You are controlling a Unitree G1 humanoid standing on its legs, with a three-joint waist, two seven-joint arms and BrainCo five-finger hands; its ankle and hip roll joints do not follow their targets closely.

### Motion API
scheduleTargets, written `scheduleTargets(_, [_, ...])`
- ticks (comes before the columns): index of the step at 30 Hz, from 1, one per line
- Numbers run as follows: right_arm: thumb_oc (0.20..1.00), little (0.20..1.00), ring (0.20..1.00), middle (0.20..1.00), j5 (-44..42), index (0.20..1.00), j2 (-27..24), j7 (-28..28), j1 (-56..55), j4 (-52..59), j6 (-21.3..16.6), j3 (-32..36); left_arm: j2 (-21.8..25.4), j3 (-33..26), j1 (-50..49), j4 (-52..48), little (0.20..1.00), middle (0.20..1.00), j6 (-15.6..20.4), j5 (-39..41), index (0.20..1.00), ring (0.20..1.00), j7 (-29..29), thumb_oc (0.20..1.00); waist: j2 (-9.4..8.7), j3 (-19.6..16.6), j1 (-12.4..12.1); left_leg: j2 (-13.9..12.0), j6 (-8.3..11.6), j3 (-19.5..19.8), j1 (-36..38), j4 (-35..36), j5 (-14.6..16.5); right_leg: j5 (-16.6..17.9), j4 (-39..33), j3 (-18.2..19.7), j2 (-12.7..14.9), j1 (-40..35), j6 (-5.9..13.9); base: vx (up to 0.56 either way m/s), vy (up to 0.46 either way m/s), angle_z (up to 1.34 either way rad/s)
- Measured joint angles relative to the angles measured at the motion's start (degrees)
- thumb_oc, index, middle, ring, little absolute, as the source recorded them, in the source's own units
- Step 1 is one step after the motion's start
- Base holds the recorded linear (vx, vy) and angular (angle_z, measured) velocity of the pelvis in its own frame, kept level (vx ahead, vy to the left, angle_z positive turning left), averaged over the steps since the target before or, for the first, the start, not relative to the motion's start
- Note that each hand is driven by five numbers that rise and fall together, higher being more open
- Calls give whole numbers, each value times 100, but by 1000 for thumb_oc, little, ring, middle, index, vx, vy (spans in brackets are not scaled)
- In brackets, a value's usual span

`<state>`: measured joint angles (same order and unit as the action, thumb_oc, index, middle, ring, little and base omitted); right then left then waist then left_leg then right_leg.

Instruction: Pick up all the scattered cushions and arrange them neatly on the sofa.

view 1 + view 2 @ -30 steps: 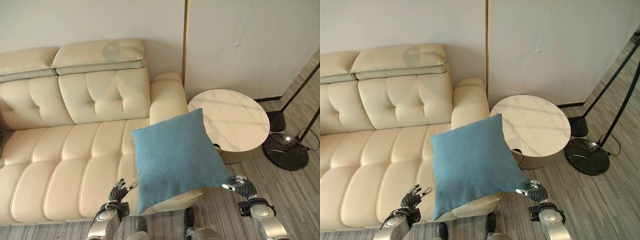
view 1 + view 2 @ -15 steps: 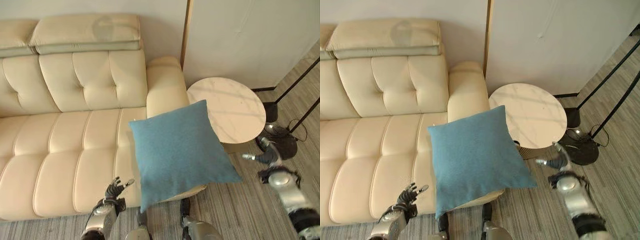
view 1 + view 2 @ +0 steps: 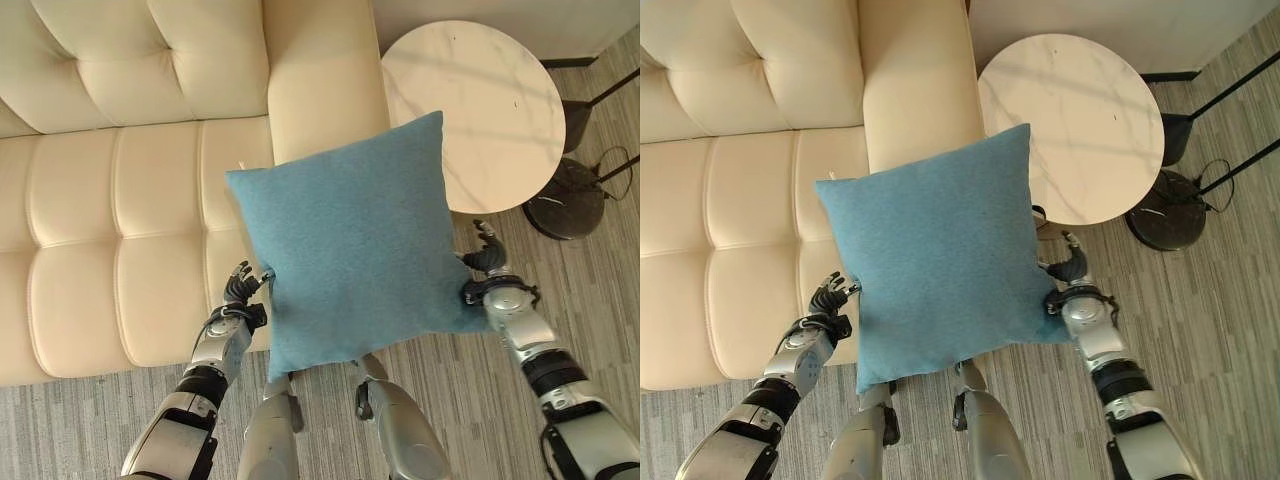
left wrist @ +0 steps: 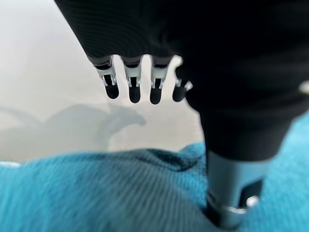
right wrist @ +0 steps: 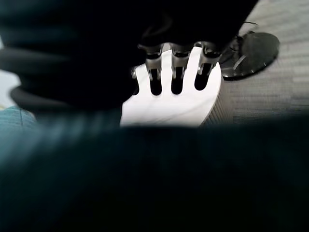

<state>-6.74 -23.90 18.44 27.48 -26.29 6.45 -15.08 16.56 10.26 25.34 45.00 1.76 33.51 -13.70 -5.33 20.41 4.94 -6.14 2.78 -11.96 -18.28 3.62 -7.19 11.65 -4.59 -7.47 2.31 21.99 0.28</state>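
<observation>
The blue cushion (image 3: 355, 250) lies between both hands — left hand (image 3: 240, 287) open at its one edge, right hand (image 3: 484, 262) open at the other edge — over the sofa (image 3: 120, 200) front, near the round surface (image 3: 480, 90).

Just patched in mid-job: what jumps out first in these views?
A big blue cushion lies between the open left hand and right hand, over the front edge of the cream sofa near its armrest. Beyond it, beside the armrest, stands a round marble-topped side table.

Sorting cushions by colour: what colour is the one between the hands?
The cushion is plain teal blue, clearest in the left eye view.
</observation>
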Motion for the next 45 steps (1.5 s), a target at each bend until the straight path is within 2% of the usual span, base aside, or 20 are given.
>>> scheduleTargets(6, [1000,1000,1000,1000,13,1000,-59,23,-252,668,16,-24,-72,97,-87,-220,1000,1000,4,160,1000,1000,-76,1000,-12,5,17,4,-1,16,71,-5,0,8,1,24,16,-93,-7,4,-2,2])
scheduleTargets(11, [1000,1000,1000,1000,110,1000,-58,-71,-1052,1665,-27,109,-90,324,-653,-1064,1000,1000,-111,161,1000,1000,-48,1000,-37,14,11,5,9,22,292,59,-10,7,0,17,12,-280,-1,-3,-1,-1])
scheduleTargets(12, [1000,1000,1000,1000,83,1000,-39,-137,-1230,1718,-34,104,-98,326,-723,-1094,1000,1000,-146,193,1000,1000,28,1000,-89,36,24,10,10,10,354,76,-10,4,0,24,11,-323,4,0,0,0])
scheduleTargets(18, [1000,1000,1000,1000,-1276,1000,241,-754,-2419,1776,-150,170,-269,327,-1210,-1420,1000,1000,-258,1348,1000,1000,666,1000,-183,76,45,11,23,-4,509,87,-21,-1,-1,5,17,-470,22,-6,-6,-1])
scheduleTargets(23, [1000,1000,1000,1000,-2094,1000,250,-1064,-2474,1715,-278,-32,-268,323,-1214,-1395,1000,1000,-247,1964,1000,1000,792,1000,-198,83,52,9,32,-4,529,88,-29,-45,-2,3,15,-489,86,-37,-10,0])
scheduleTargets(28, [1000,1000,1000,1000,-2989,1000,360,-1288,-2092,1126,-521,-302,-268,327,-1153,-1273,1000,1000,-172,2163,1000,1000,953,1000,-224,101,29,0,65,29,437,81,-55,-37,-2,-14,13,-415,99,-44,-22,3])
scheduleTargets(30, [1000,1000,1000,1000,-3200,1000,370,-1365,-2005,1040,-543,-458,-266,326,-1099,-1213,884,884,-130,2167,884,884,1017,884,-235,112,6,1,55,29,381,85,-89,-20,-2,-14,11,-353,105,-19,-10,1])
scheduleTargets(31, [1000,1000,1000,1000,-3292,1000,371,-1390,-1939,954,-600,-560,-266,326,-1070,-1120,793,793,-102,2167,793,793,1028,793,-236,115,-16,2,55,30,383,83,-89,-19,-2,-15,11,-355,104,0,0,0])
scheduleTargets(32, [1000,1000,1000,1000,-3340,1000,369,-1398,-1867,880,-635,-645,-259,326,-1015,-1009,636,636,-102,2166,636,636,1035,636,-236,115,-29,2,55,29,385,81,-89,-18,-2,-14,12,-356,104,0,0,0])
scheduleTargets(33, [1000,1000,1000,1000,-3396,1000,369,-1400,-1805,851,-646,-688,-255,327,-977,-970,564,564,-103,2166,564,564,1054,564,-234,123,-40,2,55,29,385,81,-89,-19,-2,-16,12,-356,104,0,0,0])
scheduleTargets(36, [1000,1000,1000,1000,-3501,1000,377,-1460,-1640,830,-738,-750,-93,560,-835,-919,200,200,-89,2102,200,200,1121,200,-223,174,-64,1,56,28,404,83,-89,-17,-2,-13,11,-370,101,17,0,0])
scheduleTargets(37, [1000,1000,1000,1000,-3511,1000,379,-1496,-1583,779,-770,-803,5,656,-776,-902,200,200,-85,1950,200,200,1127,200,-215,204,-71,6,60,27,431,82,-97,-11,-1,-15,8,-397,95,-99,-6,-1])
scheduleTargets(38, [881,881,881,881,-3580,881,379,-1544,-1469,627,-845,-935,139,809,-688,-865,200,200,-63,1779,200,200,1127,200,-208,213,-73,16,62,25,431,67,-98,46,-1,-18,6,-402,49,35,-15,0])
scheduleTargets(39, [536,536,536,536,-3617,536,377,-1566,-1376,563,-864,-988,225,884,-578,-865,200,200,-42,1593,200,200,1127,200,-183,250,-82,4,63,29,421,57,-97,60,-1,-23,10,-401,30,30,-17,1])
scheduleTargets(40, [294,294,294,294,-3620,294,380,-1574,-1284,484,-884,-1042,270,916,-472,-861,200,200,-26,1431,200,200,1127,200,-154,293,-100,0,64,31,420,57,-94,53,-1,-25,14,-400,40,35,-15,2])
scheduleTargets(41, [200,200,200,200,-3634,200,381,-1574,-1184,380,-910,-1116,307,980,-397,-852,200,200,12,1298,200,200,1127,200,-132,320,-114,1,64,34,419,58,-95,6,-1,-26,15,-401,105,-33,-14,1])
scheduleTargets(45, [200,200,200,200,-3704,200,374,-1560,-680,-186,-1024,-1355,320,1110,-6,-596,200,200,127,1013,200,200,1126,200,-65,442,-131,-6,73,68,307,-52,-103,45,0,-71,16,-365,63,-68,-6,4])
